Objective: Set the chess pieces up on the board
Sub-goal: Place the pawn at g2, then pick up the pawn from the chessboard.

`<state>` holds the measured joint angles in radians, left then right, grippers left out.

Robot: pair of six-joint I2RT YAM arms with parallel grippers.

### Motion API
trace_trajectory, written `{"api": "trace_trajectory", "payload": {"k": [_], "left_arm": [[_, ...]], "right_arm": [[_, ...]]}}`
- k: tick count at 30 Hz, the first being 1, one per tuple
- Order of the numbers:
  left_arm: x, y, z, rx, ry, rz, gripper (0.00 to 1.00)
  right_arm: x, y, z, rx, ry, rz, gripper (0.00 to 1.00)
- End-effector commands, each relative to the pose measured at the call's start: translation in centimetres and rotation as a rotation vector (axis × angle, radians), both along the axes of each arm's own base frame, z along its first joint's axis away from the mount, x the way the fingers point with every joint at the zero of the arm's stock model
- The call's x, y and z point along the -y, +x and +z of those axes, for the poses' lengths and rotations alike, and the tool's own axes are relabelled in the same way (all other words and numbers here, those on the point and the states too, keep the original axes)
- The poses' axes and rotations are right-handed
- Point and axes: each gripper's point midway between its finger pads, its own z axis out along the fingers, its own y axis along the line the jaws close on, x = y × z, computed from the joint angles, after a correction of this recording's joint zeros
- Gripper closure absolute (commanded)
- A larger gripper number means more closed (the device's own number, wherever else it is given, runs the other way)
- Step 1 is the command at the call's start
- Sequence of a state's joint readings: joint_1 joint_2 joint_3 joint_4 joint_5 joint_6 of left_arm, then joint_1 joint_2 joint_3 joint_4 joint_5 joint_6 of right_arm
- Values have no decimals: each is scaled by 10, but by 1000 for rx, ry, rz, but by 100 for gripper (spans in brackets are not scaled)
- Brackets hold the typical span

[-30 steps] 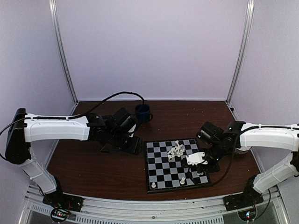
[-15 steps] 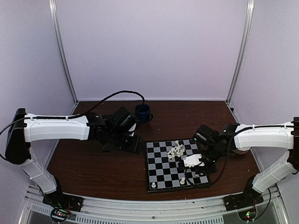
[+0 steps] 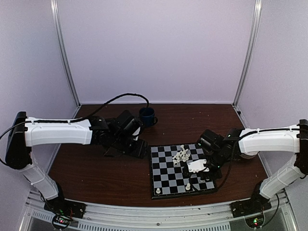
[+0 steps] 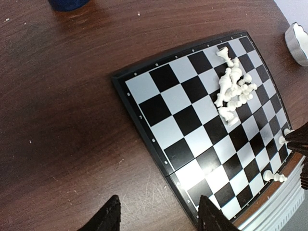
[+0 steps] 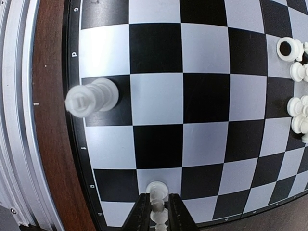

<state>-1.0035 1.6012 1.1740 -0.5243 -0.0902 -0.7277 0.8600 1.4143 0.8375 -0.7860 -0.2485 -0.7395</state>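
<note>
1. Top external view: the brown table (image 3: 96,168) carries the board (image 3: 166,179), which lies toward its near right.
2. The left arm's white link (image 3: 57,132) runs level toward the board, with its wrist bent down near the board's far left corner.
3. The right arm's white link (image 3: 269,139) reaches in from the board's right, with its wrist dipped over the board's near right squares.
4. On the board's black border, small pale letters run beside the edge squares. One looks like a "d"; the rest are too warped to read.
5. The left gripper (image 4: 159,204) hangs over the table just beside the board's left edge, its fingers (image 4: 111,216) spread wide around nothing.
6. The right gripper (image 5: 157,214) points straight down, its jaws slightly open around a slim piece (image 5: 156,191) that stands on a pale square in the second row from the lettered border.
7. A blue mug (image 3: 147,116) sits beyond the board's far left corner.
8. The chess pieces (image 4: 233,89) lie heaped on the board's far right squares.
9. A tall ribbed piece (image 5: 91,97) stands on a black edge square.
</note>
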Motion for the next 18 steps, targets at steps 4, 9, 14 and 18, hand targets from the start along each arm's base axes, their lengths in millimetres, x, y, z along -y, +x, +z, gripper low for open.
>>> {"api": "trace_trajectory", "payload": {"k": [4,9,14,18], "left_arm": [[9,3,5,20,-22,-14,45],[8,2,4,20,-17,-18,45],[6,2,4,22,-18,-10,45],[5,0,5,23,-28,-8,44]], "right_arm": [[-5,5,5,28,13,-14,79],[-8,9,39,70,59,-1,73],[-17,44,99,182,185,-50,72],[-24,64,104,181,165,-77,74]]}}
